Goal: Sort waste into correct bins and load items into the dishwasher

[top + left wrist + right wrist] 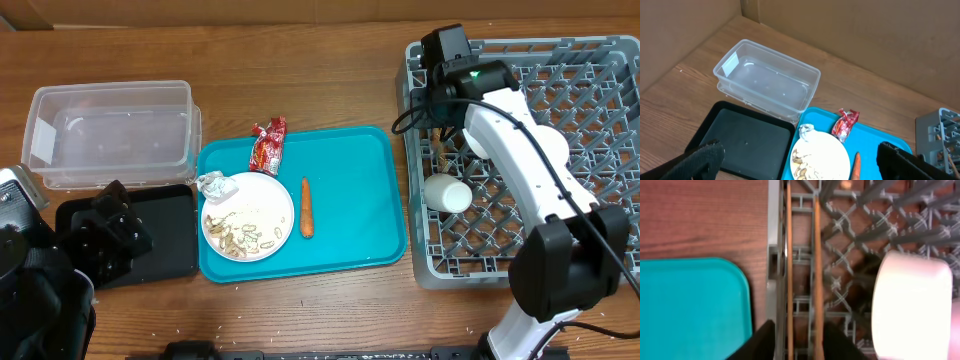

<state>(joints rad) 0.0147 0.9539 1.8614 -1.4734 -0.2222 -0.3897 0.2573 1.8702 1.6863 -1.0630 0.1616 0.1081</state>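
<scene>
1 grey plastic lattice rack (600, 60), right side. 1 teal tray (360, 200), rounded corners, centre. 1 clear plastic tub (110, 88) w/ a white sticker, unreadable, next to 1 black tray (175, 240) at left. 1 round white plate (262, 205) w/ scraps on the teal tray. 3 white cups (447, 193) in the rack. 2 wooden chopsticks (790, 280) also in the rack. The right gripper (799, 340) has a finger either side of both sticks — can't tell if it's pinching. On the teal tray: 1 carrot (307, 207), 1 red wrapper (268, 145) w/ illegible print, 1 crumpled wad (212, 183). Left gripper (800, 152) is spread wide — holding nothing.

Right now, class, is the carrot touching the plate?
Apart. The overhead view shows a strip of blue tray between the carrot and the plate.
</scene>
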